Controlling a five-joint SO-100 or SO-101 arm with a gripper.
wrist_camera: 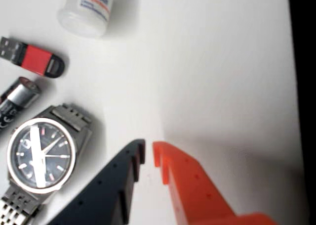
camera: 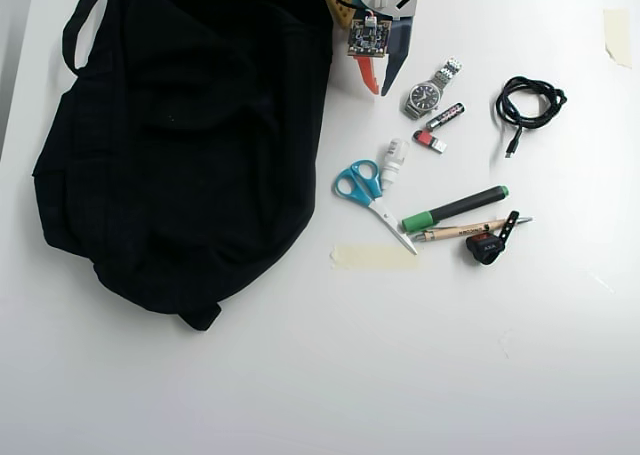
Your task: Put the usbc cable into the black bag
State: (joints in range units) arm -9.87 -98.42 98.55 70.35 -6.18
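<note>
The gripper (wrist_camera: 148, 155) is hanging empty over the white bench (wrist_camera: 222, 62) with its dark and orange tips sitting nearly together, only a thin slit showing between them, and in the wrist view a wristwatch (wrist_camera: 42, 155) is lying just to its left, with a red USB stick (wrist_camera: 37, 59) and a white bottle (wrist_camera: 89, 10) beyond. In the overhead view the usbc cable (camera: 530, 102) is lying coiled on the bench at the right, well apart from the gripper (camera: 377, 83) and beyond the wristwatch (camera: 424, 97), while the black bag (camera: 180, 145) is sprawling across the left side, its edge just beside the gripper. Blue-handled scissors (camera: 360, 187) and a green-and-black marker (camera: 455, 208) are lying nearer the middle of the bench.
</note>
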